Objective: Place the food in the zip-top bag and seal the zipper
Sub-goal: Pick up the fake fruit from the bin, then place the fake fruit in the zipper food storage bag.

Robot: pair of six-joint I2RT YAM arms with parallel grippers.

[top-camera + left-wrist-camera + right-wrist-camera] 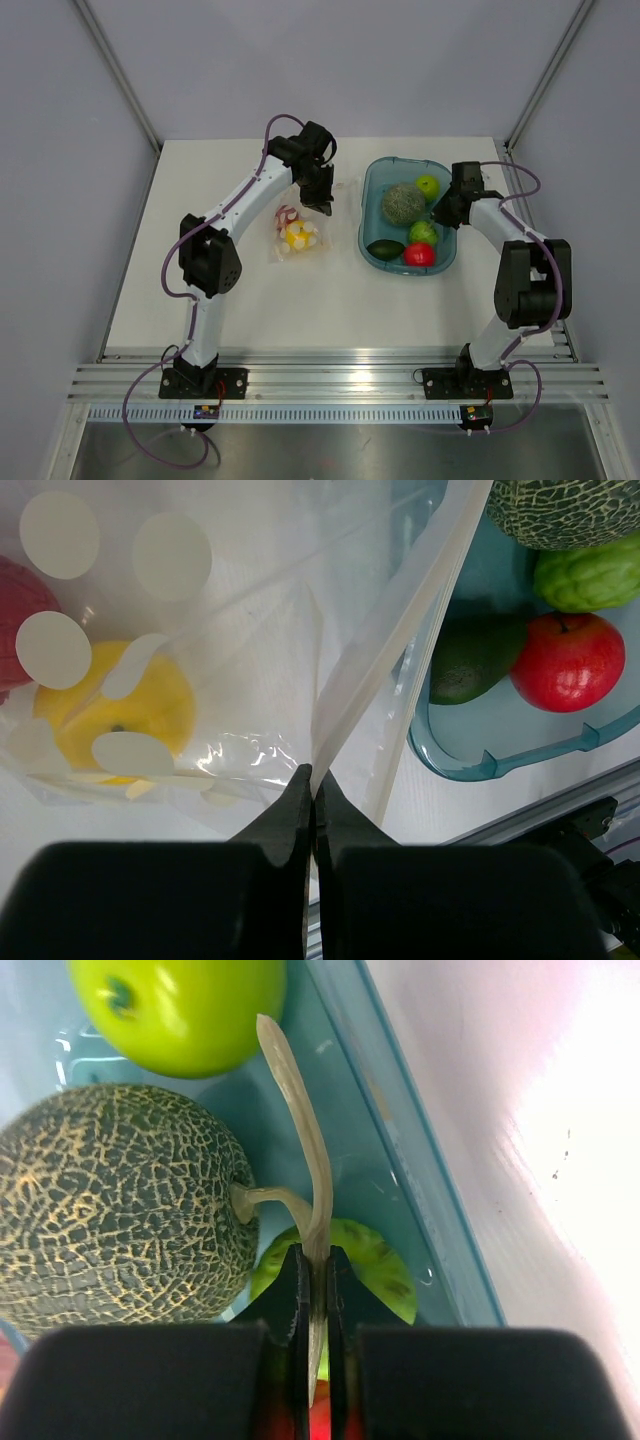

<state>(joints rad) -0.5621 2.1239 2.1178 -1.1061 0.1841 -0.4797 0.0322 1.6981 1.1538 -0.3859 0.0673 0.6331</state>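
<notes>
The dotted clear zip-top bag (300,232) lies left of the blue tray, with a yellow fruit (120,715) and a red piece (20,600) inside. My left gripper (314,780) is shut on the bag's mouth edge, on the zipper strip (400,630); it also shows in the top view (322,200). My right gripper (313,1260) is shut on the pale stem (300,1120) of the rough grey-green melon (110,1200), which sits in the tray (403,204). A bright green apple (428,186), a bumpy green piece (424,232), a red apple (420,254) and a dark green avocado (385,249) also lie in the tray.
The rigid translucent blue tray (370,180) stands right of the bag on the white table. Its near rim (470,765) is close to the bag's mouth. Grey walls close in the table at the back and sides.
</notes>
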